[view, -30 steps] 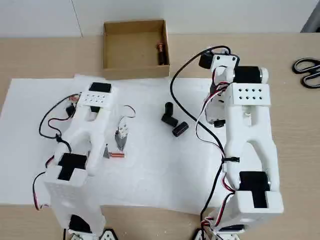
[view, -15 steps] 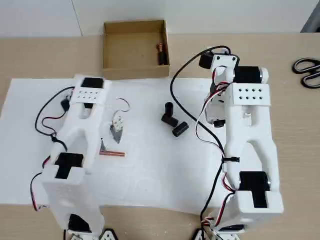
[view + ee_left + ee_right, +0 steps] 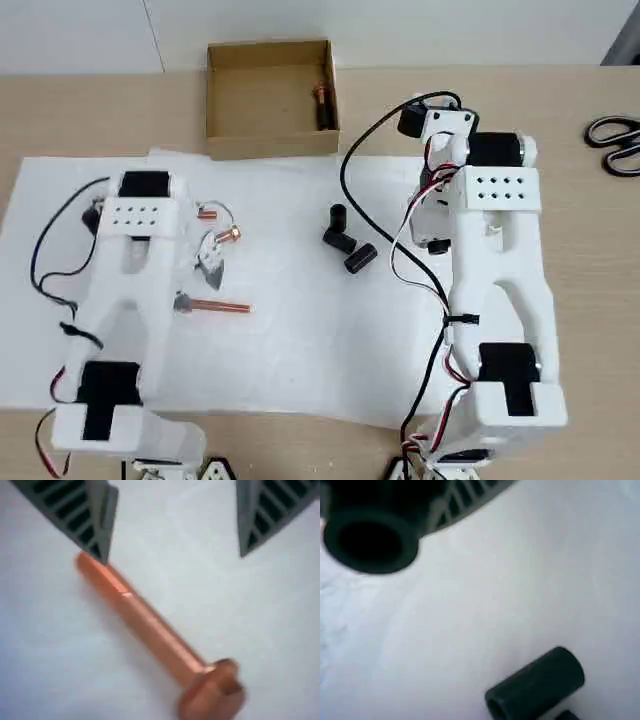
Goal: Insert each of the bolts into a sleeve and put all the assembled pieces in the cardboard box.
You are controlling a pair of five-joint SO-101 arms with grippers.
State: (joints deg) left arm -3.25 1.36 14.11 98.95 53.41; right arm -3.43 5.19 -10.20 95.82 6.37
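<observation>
My left end effector gapes over 1 bolt; my right end effector clamps 1 sleeve; overhead, 3 loose sleeves.

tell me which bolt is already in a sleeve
The bolt in the box: its copper head sticks out of a black sleeve. The three other bolts lie bare on the white paper.

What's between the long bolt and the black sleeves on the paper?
Nothing but bare white paper, seen in the high view. The long bolt lies on one side, the three sleeves on the other.
</observation>
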